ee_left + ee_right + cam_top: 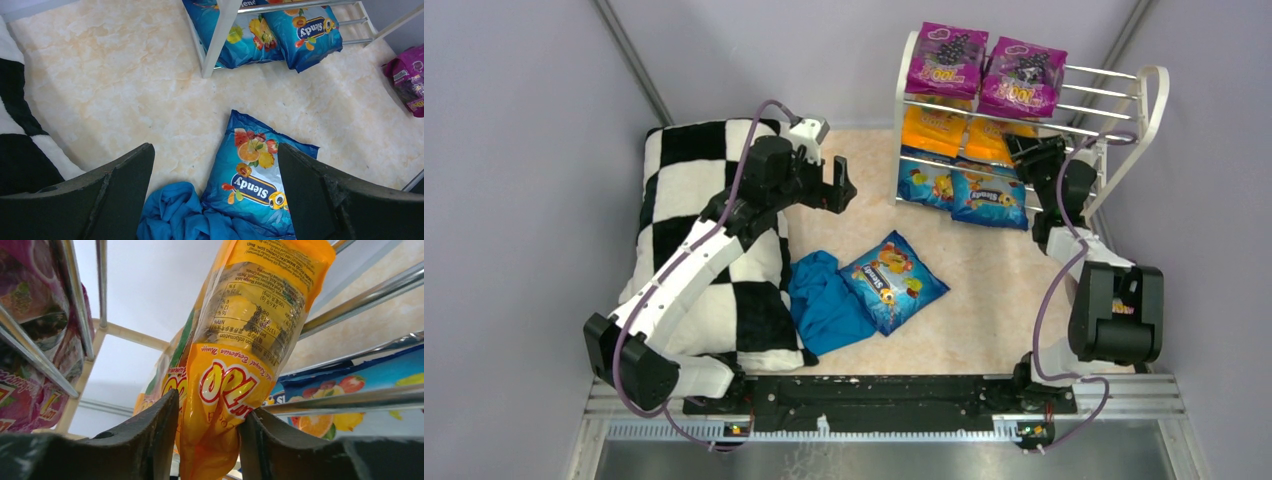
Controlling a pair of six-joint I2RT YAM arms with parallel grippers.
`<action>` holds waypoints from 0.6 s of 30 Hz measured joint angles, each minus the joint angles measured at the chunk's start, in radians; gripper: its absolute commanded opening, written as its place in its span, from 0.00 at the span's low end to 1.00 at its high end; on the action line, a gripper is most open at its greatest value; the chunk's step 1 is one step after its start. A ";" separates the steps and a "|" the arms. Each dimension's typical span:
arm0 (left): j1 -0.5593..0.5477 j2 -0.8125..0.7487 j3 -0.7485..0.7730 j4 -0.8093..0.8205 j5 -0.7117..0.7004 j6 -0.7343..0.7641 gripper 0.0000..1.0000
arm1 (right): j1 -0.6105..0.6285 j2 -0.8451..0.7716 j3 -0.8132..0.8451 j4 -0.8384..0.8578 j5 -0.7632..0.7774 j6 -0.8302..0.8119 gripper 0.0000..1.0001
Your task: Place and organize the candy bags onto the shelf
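The shelf [1157, 95] held two purple bags [946, 60] on its top tier, orange bags [936, 128] on the middle and blue bags [989, 195] on the bottom. The right gripper [210, 407] was partly open around one orange bag [250, 315] at the shelf's middle tier. A loose blue bag [892, 280] lay in front of the shelf, with the left gripper [215, 147] spread open above it. That bag and a purple one at the right seemed to be left to place.

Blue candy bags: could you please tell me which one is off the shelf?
The blue bag lying on the table beside the teal cloth; the other two sit on the shelf.
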 measured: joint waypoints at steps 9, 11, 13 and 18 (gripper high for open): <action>-0.007 -0.008 -0.002 0.000 -0.019 0.008 0.99 | -0.019 -0.094 0.053 -0.317 0.019 -0.059 0.74; -0.007 -0.008 -0.002 0.000 -0.019 0.008 0.99 | -0.019 -0.117 0.064 -0.383 0.026 -0.068 0.75; -0.009 -0.008 -0.002 0.000 -0.019 0.008 0.99 | -0.021 -0.144 0.069 -0.444 0.042 -0.106 0.73; -0.014 -0.008 -0.002 0.000 -0.023 0.010 0.99 | -0.031 -0.183 0.089 -0.565 0.086 -0.214 0.71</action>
